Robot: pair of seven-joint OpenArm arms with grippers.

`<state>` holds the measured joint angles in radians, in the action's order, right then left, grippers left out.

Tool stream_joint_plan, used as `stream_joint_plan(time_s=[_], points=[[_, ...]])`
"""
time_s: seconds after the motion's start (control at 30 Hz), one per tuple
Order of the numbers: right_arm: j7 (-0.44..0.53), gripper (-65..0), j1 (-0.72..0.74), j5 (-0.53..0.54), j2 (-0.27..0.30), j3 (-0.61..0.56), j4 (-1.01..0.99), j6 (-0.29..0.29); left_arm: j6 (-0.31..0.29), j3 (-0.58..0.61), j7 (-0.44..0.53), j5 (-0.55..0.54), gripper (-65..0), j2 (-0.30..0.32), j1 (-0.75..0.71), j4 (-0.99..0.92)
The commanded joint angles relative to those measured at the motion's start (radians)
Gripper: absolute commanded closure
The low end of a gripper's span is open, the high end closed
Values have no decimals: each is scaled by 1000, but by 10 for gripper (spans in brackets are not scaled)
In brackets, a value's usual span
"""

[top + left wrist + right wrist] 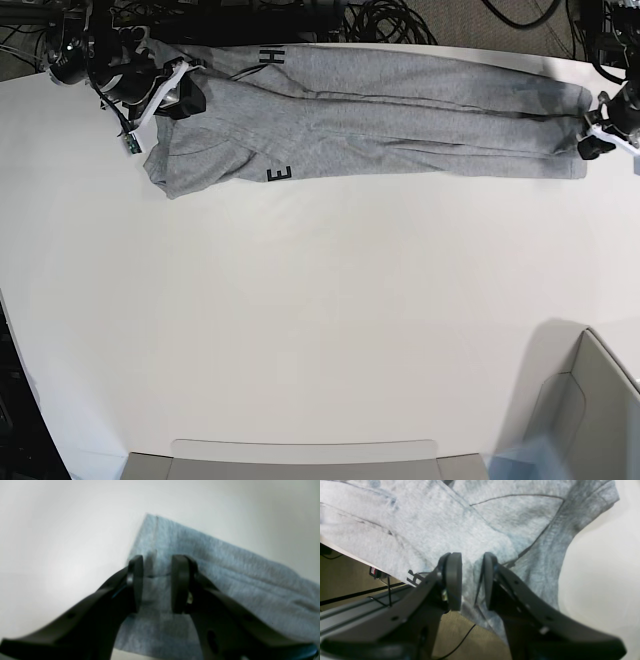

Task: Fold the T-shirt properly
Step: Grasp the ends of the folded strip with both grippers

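Grey T-shirt (pixel 380 110) lies lengthwise along table's (pixel 300 320) far edge.

Matte black left gripper (pixel 157 583) and right gripper (pixel 472 581), each with two curved plastic fingers dotted with small round holes, ending in blunt, squared-off tips. Seen from the base view, black-and-white wrists, looped with thin dark cables.

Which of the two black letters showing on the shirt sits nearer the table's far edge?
The H, on the upper fold of the T-shirt by the far table edge. The E sits on the lower fold edge, toward the open tabletop.
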<state>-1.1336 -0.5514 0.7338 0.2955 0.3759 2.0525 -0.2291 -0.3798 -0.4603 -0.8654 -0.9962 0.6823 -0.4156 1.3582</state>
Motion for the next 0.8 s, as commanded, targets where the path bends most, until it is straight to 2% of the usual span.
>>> stream_joint_plan(time_s=[0.0, 0.13, 0.27, 0.43, 0.57, 0.6, 0.67, 0.7, 0.77], points=[[13, -156, 1, 16, 11, 4, 13, -5, 5, 11, 16, -5, -197, 29, -4, -27], [13, -156, 1, 16, 11, 4, 13, -5, 6, 85, 82, 13, -196, 32, 21, -93], [13, -156, 1, 16, 11, 4, 13, -5, 6, 90, 91, 96, -196, 27, 24, -107], [13, -156, 1, 16, 11, 4, 13, -5, 6, 102, 81, 119, -196, 24, 24, -110], [13, -156, 1, 16, 11, 4, 13, -5, -3, 200, 81, 115, -196, 24, 24, -107], [13, -156, 3, 16, 11, 4, 13, -5, -9, 220, 81, 113, -195, 24, 24, -102], [13, -156, 3, 16, 11, 4, 13, -5, -60, 266, 79, 112, -191, 24, 24, -102], [13, -156, 3, 16, 11, 4, 13, -5, -91, 278, 79, 112, -180, 21, 25, -102], [13, -156, 3, 16, 11, 4, 15, -5, -109, 285, 56, 113, -127, -5, 36, -102]])
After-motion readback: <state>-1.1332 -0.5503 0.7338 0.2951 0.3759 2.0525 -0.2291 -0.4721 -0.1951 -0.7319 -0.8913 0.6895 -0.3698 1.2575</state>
